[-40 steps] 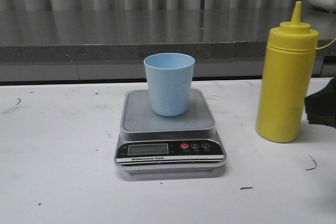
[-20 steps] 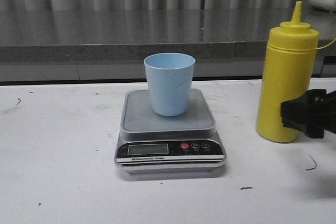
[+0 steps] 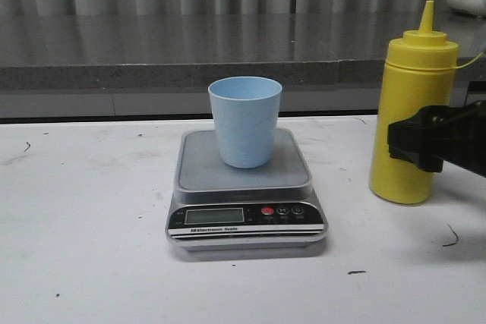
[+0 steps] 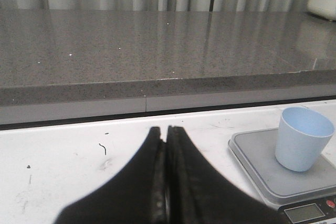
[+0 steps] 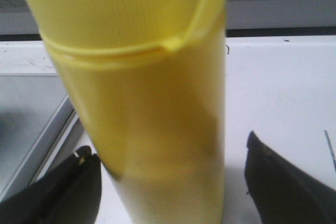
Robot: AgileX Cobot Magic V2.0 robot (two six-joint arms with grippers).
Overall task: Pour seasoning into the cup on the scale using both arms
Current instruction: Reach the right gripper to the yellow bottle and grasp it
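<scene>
Cup: the pale blue cup (image 3: 244, 121) stands upright at centre frame in the front view, mouth open, resting on the steel platform of the scale (image 3: 244, 187). Sitting there, anything poured in would register on the display.

Scale: it lies flat on the white table (image 3: 83, 225), black front panel and LCD facing the camera at lower centre. The readout is too small to read.

Seasoning: the yellow squeeze bottle (image 3: 412, 104) stands upright at the right of the front view, well apart from the scale, nozzle pointing up. Its base rests on the table.

Right gripper: the right gripper (image 3: 425, 140) reaches in from the right edge at mid-height of the bottle. In the right wrist view its dark fingers (image 5: 71, 190) sit spread on either side of the bottle's body (image 5: 152, 103), with a gap showing on at least one side; the jaws stand wide and bracket the bottle without clamping it. My guess is that this height is chosen for a stable squeeze grip.

Left gripper: in the left wrist view the left gripper (image 4: 167, 179) has its fingers pressed together, holding nothing, above the table, with cup and scale at lower right of that frame. It looks parked, perhaps waiting to steady the cup.

Stage: grasp not yet made; pouring not begun.
</scene>
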